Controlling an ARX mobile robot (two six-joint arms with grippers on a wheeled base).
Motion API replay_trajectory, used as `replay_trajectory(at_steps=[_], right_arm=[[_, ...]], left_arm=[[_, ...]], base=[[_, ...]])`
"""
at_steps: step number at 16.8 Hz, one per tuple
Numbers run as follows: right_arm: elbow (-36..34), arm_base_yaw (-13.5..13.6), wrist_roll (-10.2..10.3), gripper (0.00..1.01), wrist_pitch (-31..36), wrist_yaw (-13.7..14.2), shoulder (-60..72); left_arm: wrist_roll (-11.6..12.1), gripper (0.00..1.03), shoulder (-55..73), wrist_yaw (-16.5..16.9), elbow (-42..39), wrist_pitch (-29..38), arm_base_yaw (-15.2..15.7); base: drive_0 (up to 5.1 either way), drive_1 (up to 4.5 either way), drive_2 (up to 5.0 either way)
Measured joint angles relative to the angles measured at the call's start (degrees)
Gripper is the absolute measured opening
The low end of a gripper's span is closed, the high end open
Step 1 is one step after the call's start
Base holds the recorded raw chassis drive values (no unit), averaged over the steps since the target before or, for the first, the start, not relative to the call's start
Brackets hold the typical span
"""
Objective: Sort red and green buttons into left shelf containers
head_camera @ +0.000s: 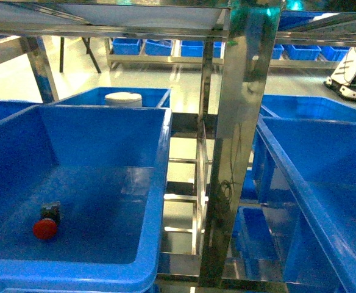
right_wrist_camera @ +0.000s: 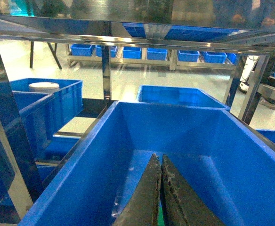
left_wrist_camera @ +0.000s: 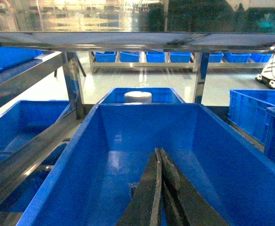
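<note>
A polished steel rack fills the near view, its upright post [head_camera: 236, 152] mirror-bright and throwing back blue reflections. A steel shelf deck [head_camera: 105, 9] runs overhead, and slanted steel rails [left_wrist_camera: 24, 82] cross on the left. Beyond the rack the floor [head_camera: 184, 79] is pale, smooth and glossy, with soft glare from overhead light. Against the far side stands a long low metal rack [right_wrist_camera: 142, 60] carrying a row of small blue trays [right_wrist_camera: 132, 52]. Dark legs of a stand [head_camera: 92, 55] show at the far left. At the far right edge a white machine base [head_camera: 352, 76] sits on the floor, only partly visible.
</note>
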Motion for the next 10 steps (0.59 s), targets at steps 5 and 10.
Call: replay_trajectory(at_steps=[5,10], right_arm=[[0.00,0.00,0.02,0.02,0.00,0.04,0.00],[0.00,0.00,0.00,0.16,-0.02,0.04,0.00]], left_arm=[[-0.07,0.02,-2.01,-0.02,-2.23,0.35,0.00],[-0.07,0.15,-2.01,0.00,-2.23,0.24,0.00]], base=[[0.0,0.00,0.0],[0.0,0.00,0.0]])
